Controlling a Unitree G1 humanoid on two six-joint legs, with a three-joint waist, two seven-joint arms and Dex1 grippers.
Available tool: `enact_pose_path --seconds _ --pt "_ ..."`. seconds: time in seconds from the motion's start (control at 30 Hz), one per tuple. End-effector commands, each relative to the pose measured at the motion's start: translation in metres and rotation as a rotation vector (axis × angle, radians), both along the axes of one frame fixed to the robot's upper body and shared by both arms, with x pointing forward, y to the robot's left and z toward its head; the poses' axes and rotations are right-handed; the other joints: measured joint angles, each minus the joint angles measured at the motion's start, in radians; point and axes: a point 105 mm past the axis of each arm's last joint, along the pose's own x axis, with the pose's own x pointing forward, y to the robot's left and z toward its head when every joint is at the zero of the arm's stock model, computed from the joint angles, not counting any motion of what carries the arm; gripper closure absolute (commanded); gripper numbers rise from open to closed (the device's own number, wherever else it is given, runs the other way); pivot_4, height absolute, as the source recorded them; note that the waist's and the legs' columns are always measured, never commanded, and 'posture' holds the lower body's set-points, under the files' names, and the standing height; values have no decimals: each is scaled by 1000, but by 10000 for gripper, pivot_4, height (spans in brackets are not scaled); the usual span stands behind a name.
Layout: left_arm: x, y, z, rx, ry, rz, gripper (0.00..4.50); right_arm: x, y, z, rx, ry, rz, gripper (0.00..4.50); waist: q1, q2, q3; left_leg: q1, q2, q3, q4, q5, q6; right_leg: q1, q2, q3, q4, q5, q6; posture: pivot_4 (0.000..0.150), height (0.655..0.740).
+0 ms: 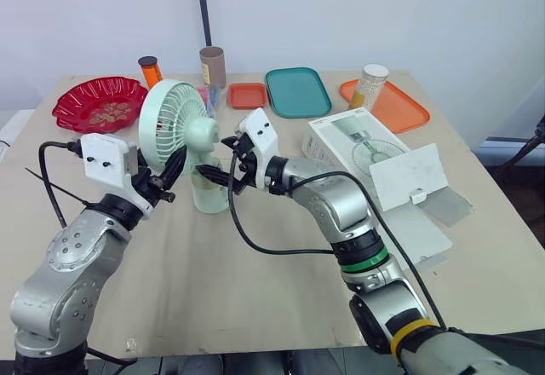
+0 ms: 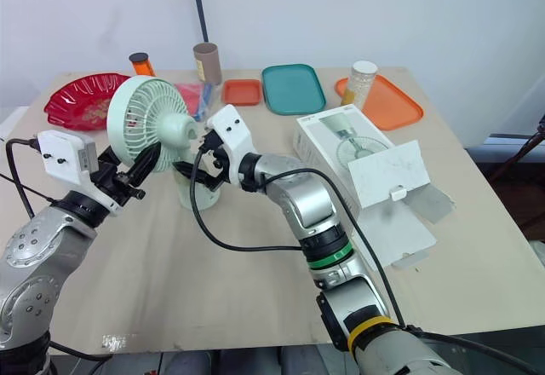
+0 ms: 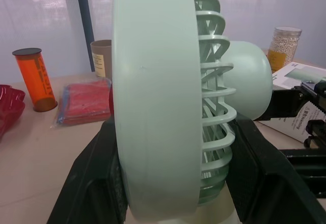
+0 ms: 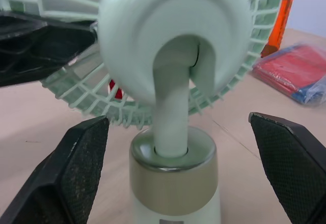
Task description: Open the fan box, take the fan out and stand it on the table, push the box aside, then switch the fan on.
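Observation:
The mint-green fan [image 1: 177, 128] stands upright on its round base [image 1: 209, 194] in the middle of the table. My left gripper [image 1: 173, 172] comes from the left and is shut on the fan's round head, one finger [image 3: 91, 183] on the front rim and the other [image 3: 265, 173] against the back grille. Behind the fan, my right gripper [image 4: 178, 119] is open, its fingers [image 4: 76, 168] wide on either side of the fan's stem and base [image 4: 175, 193] without touching them. To the right lies the white fan box [image 1: 353, 141] with its end flap [image 1: 409, 175] open.
Along the back edge stand a red bowl [image 1: 98, 102], an orange bottle [image 1: 151, 70], a brown tube [image 1: 212, 66], a small orange tray [image 1: 247, 95], a teal tray [image 1: 297, 91], and an orange tray [image 1: 400, 109] with a jar [image 1: 370, 85]. A red packet [image 3: 84, 102] lies behind the fan.

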Motion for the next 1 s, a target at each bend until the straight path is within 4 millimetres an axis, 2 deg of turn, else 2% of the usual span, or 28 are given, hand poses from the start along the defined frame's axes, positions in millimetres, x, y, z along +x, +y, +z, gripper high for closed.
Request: enact_pose_path --seconds 0.03,0.1,0.17,0.53,0.6,0.67,0.73,1.0 --pt "-6 -3 21 0 -97 -3 25311 0 8 9 7 -41 9 5157 0 0 0 0 0 0 0 0 0 0 0 0 0 0 0 1500 7400" --pt "-6 -3 21 -1 -98 -5 25311 1 10 9 7 -38 13 11855 0 0 0 0 0 0 0 0 0 0 0 0 0 0 0 1500 7400" --pt "-6 -4 21 -2 -98 -6 25311 -1 12 9 14 -44 27 20993 0 0 0 0 0 0 0 0 0 0 0 0 0 0 0 1500 7400" --pt "-5 -3 22 0 -103 -8 25311 -1 19 15 48 -47 36 20993 0 0 0 0 0 0 0 0 0 0 0 0 0 0 0 1500 7400" --pt "-5 -4 22 3 -104 -8 25311 0 20 15 51 -48 35 26378 0 0 0 0 0 0 0 0 0 0 0 0 0 0 0 1500 7400" --pt "-5 -4 23 4 -105 -9 25311 0 20 15 52 -49 35 34840 0 0 0 0 0 0 0 0 0 0 0 0 0 0 0 1500 7400" --pt "-5 -5 23 4 -106 -11 25311 0 20 15 51 -50 34 41216 0 0 0 0 0 0 0 0 0 0 0 0 0 0 0 1500 7400" --pt "-5 -7 21 18 -100 -28 25311 0 21 15 46 -67 43 41232 0 0 0 0 0 0 0 0 0 0 0 0 0 0 0 1500 7400"
